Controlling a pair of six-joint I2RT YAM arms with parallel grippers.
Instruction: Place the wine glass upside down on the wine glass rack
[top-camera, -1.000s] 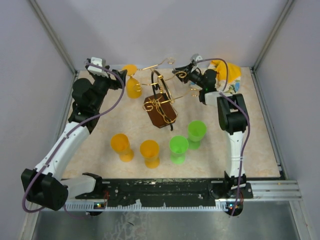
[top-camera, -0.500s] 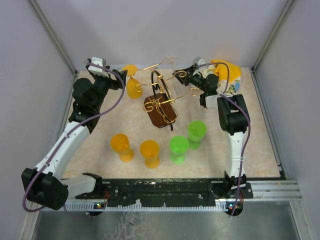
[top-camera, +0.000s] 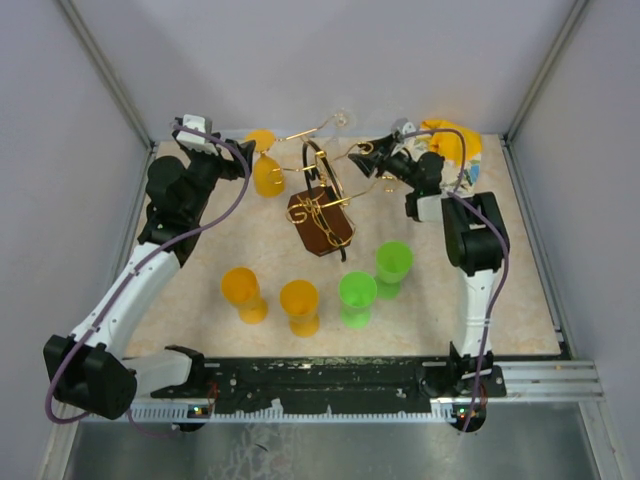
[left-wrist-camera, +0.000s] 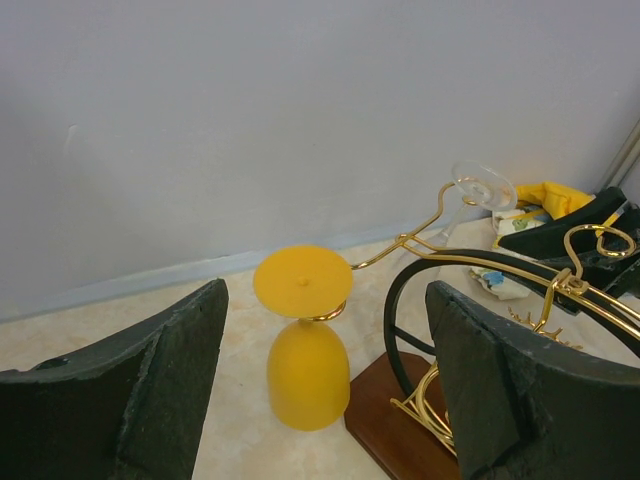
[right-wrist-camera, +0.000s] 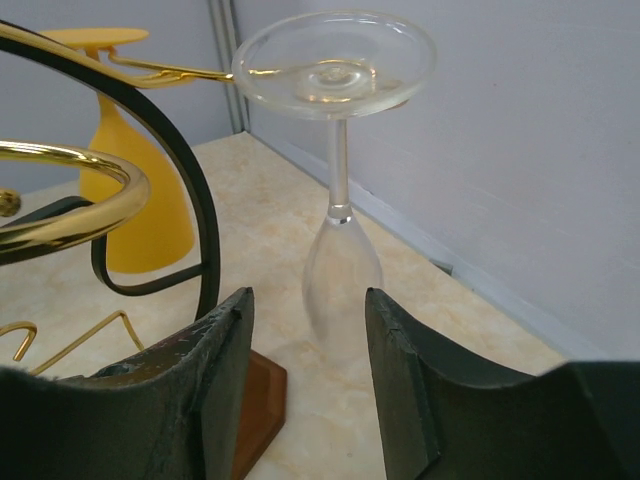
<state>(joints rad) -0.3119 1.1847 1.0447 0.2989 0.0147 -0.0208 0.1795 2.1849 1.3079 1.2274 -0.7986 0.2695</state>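
Two glasses hang bowl-down from the rack (top-camera: 320, 215): a yellow glass (left-wrist-camera: 308, 375) on the left arm and the clear wine glass (right-wrist-camera: 342, 275) on the rear arm. Each foot rests flat on its gold wire, so the stem drops between the prongs and the bowl hangs above the tabletop (top-camera: 520, 300). My right pincer (right-wrist-camera: 308, 330) is released. Its jaws stand apart with a gap on either side of the clear bowl, so I judge that the wire alone carries the glass. My left pincer (left-wrist-camera: 322, 320) is spread wide and grasps nothing, facing the yellow glass. Hard to read: the clear glass is only a faint glint from above, the hook under its foot is mostly masked, and the wooden base is cut off in the right wrist view.
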